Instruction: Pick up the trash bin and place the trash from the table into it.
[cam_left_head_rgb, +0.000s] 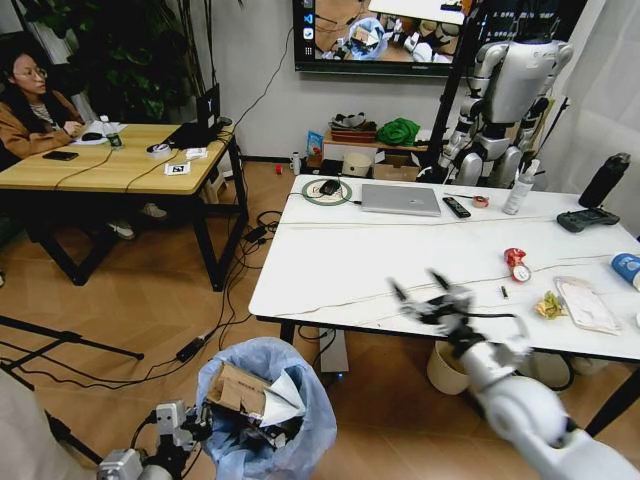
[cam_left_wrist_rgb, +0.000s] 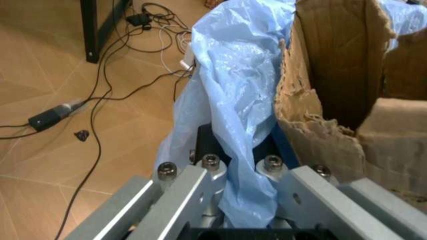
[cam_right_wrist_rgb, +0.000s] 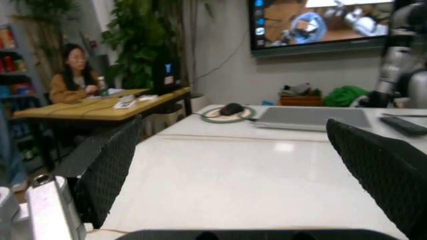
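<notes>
Clamping the trash bin (cam_left_head_rgb: 265, 415) rim at lower left, left gripper (cam_left_wrist_rgb: 237, 170) steadies it; right gripper (cam_left_head_rgb: 425, 295), fingers apart, sweeps fast over the table (cam_left_head_rgb: 330, 270).

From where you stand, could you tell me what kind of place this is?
Probably a robotics lab or office: a humanoid robot stands by the wall, a wall screen shows camera feeds, and a wooden desk sits beside the marble-look table.
</notes>
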